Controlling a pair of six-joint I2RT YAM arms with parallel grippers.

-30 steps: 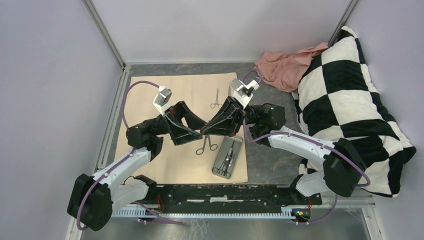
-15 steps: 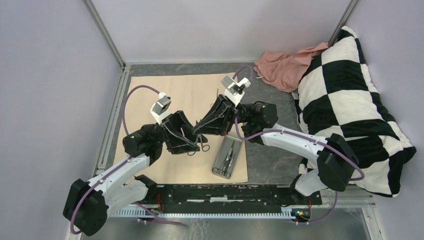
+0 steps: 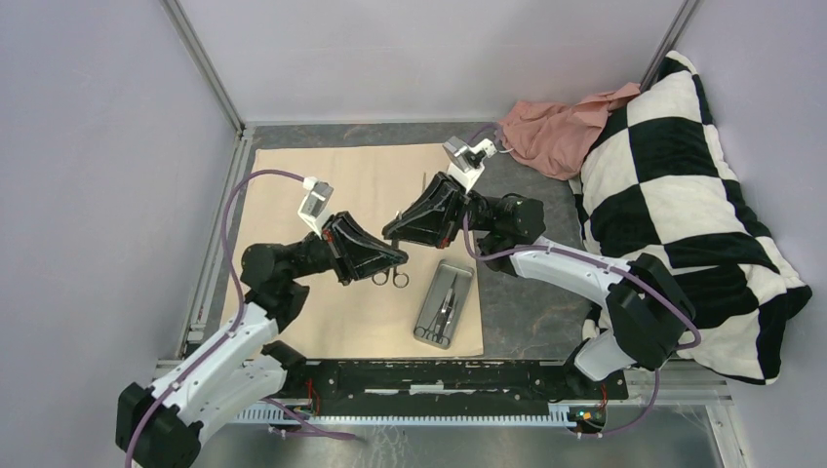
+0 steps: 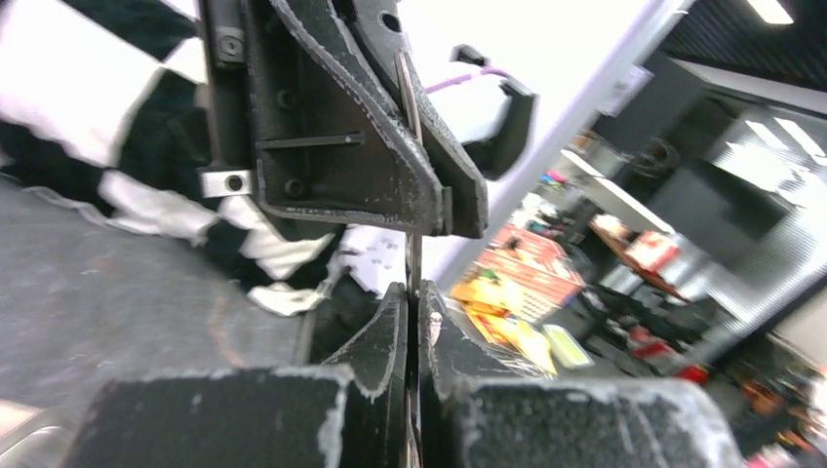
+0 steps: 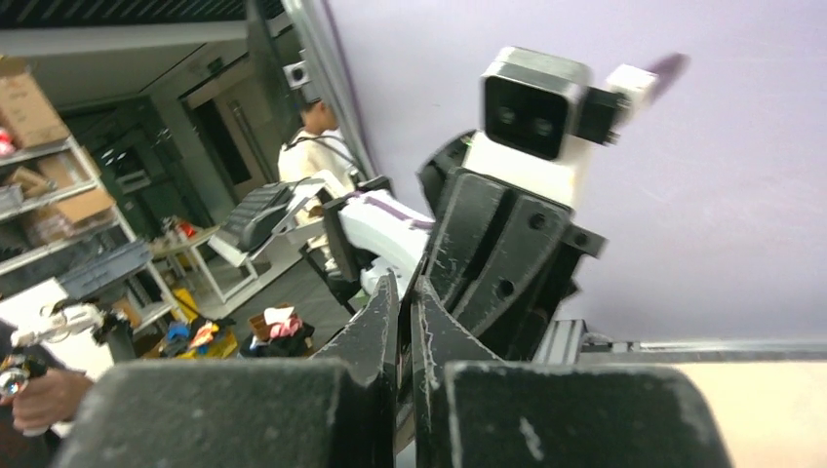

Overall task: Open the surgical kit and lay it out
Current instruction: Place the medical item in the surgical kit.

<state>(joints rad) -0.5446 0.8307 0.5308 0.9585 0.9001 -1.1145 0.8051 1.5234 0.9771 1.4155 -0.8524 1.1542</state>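
Observation:
The surgical kit lies opened: a beige cloth wrap [image 3: 322, 171] spread flat, and a small steel tray [image 3: 464, 307] with slim instruments [image 3: 444, 307] at its near right. My left gripper [image 3: 400, 255] [image 4: 413, 297] and right gripper [image 3: 388, 232] [image 5: 405, 288] meet tip to tip above the cloth. Both are shut on one thin silver instrument [image 4: 413, 263], which runs from my left jaws up into the right fingers [image 4: 390, 146]. Its ring handles [image 3: 388, 279] show just below the left fingers. Another scissor-handled instrument [image 3: 425, 179] lies on the cloth, partly hidden by the right arm.
A crumpled pink cloth [image 3: 551, 127] lies at the back right beside a large black-and-white checkered pillow [image 3: 673, 195]. A metal frame rail [image 3: 210, 263] borders the cloth on the left. Purple walls close in the back and sides.
My left gripper swung round and shut on the silver instrument. The right gripper, shut throughout, drew back a little. The ring handles shifted slightly back.

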